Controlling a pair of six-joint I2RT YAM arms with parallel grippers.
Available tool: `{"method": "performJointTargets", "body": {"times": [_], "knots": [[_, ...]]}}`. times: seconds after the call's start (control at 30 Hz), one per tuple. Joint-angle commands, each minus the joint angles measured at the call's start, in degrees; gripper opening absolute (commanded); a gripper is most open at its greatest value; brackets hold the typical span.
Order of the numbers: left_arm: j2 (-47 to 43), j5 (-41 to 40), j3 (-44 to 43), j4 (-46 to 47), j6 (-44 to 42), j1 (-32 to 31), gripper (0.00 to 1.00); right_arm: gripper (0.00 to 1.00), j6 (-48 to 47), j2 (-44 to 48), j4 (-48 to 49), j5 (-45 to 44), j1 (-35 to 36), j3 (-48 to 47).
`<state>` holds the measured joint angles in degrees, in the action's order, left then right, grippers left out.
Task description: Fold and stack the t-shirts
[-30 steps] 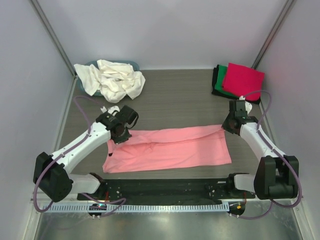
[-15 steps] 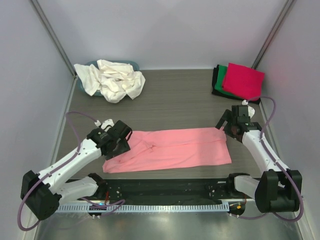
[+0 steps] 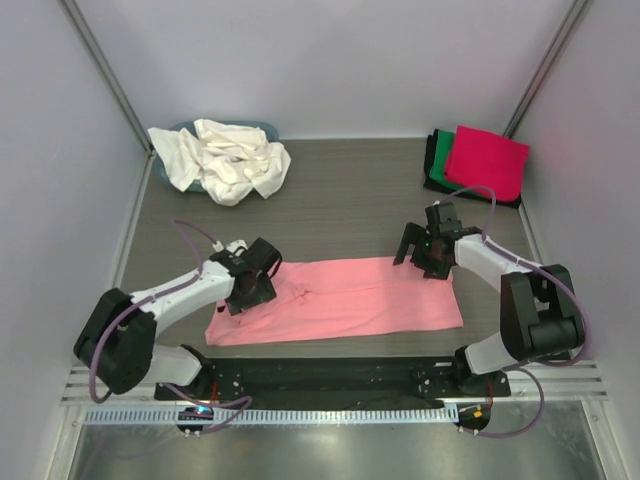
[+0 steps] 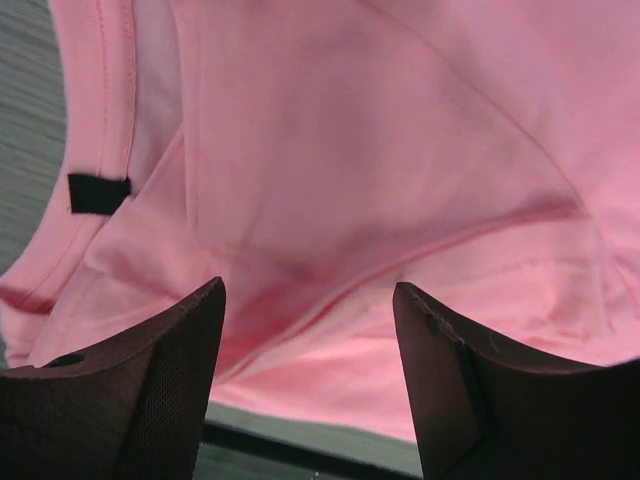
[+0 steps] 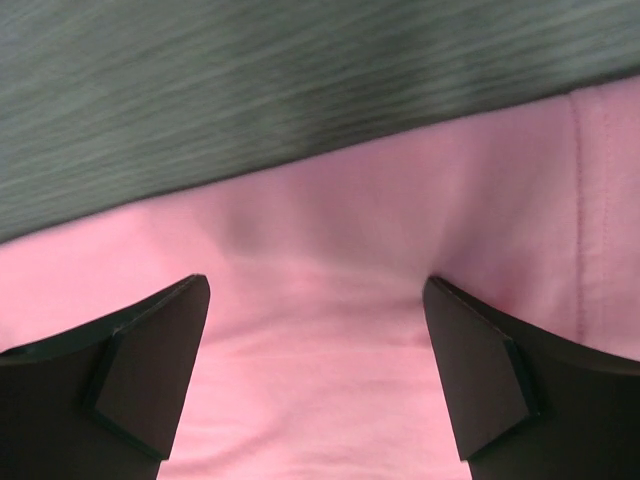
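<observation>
salmon pink t-shirt (image 3: pixel 350 300) is spread flat, folded lengthwise, on the table (image 3: pixel 350 200). left gripper (image 4: pixel 308 295) is seen spread over its collar end, right gripper (image 5: pixel 315 290) spread over the opposite far edge; nothing is pinched.

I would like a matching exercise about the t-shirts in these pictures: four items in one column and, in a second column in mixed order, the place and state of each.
Column 1
1. salmon pink t-shirt
2. cream white t-shirts
3. magenta red t-shirt
4. green t-shirt

Column 2
A. folded, on top of the far right stack
B. crumpled heap, far left
C. spread flat, near middle
D. folded, under another shirt, only an edge showing

Pairs: 1-C, 2-B, 3-A, 4-D
</observation>
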<state>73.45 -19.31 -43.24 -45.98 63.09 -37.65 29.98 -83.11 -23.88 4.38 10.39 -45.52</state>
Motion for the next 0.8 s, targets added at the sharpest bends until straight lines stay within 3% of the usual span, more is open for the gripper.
{"method": "performJointTargets", "body": {"times": [0.0, 0.27, 0.43, 0.53, 0.57, 0.63, 0.67, 0.73, 0.77], "knots": [[5.2, 2.5, 0.9, 9.2, -2.3, 3.1, 0.68, 0.95, -0.8, -1.2, 1.5, -0.2, 0.1, 1.0], [23.2, 0.8, -5.6, 13.5, -5.1, 4.3, 0.66, 0.99, 5.5, 3.2, 1.6, 2.6, 1.3, 11.2], [35.4, -0.8, -20.2, 8.7, -7.4, 4.3, 0.66, 1.00, 15.2, 12.3, 3.7, 6.6, 5.9, 19.5], [46.4, 1.0, -38.8, 2.8, -10.8, 4.7, 0.70, 1.00, 26.2, 17.7, 7.7, 8.4, 13.9, 26.9], [49.7, 2.6, -51.4, 1.3, -13.2, 5.0, 0.70, 1.00, 29.3, 20.0, 10.7, 7.7, 16.8, 27.9], [62.4, 7.8, -65.9, -4.0, -16.1, 5.6, 0.70, 1.00, 38.2, 21.3, 14.1, 6.7, 27.4, 29.3], [67.8, 8.4, -83.1, -7.4, -18.0, 5.6, 0.70, 1.00, 40.1, 21.3, 15.8, 6.3, 30.7, 28.6], [81.7, 9.3, -105.3, -19.8, -22.7, 5.7, 0.71, 0.99, 41.9, 19.7, 17.6, 5.8, 40.2, 23.2], [84.5, 10.9, -121.6, -22.6, -25.7, 5.6, 0.73, 1.00, 41.2, 18.7, 15.2, 5.5, 43.1, 20.5]]}}
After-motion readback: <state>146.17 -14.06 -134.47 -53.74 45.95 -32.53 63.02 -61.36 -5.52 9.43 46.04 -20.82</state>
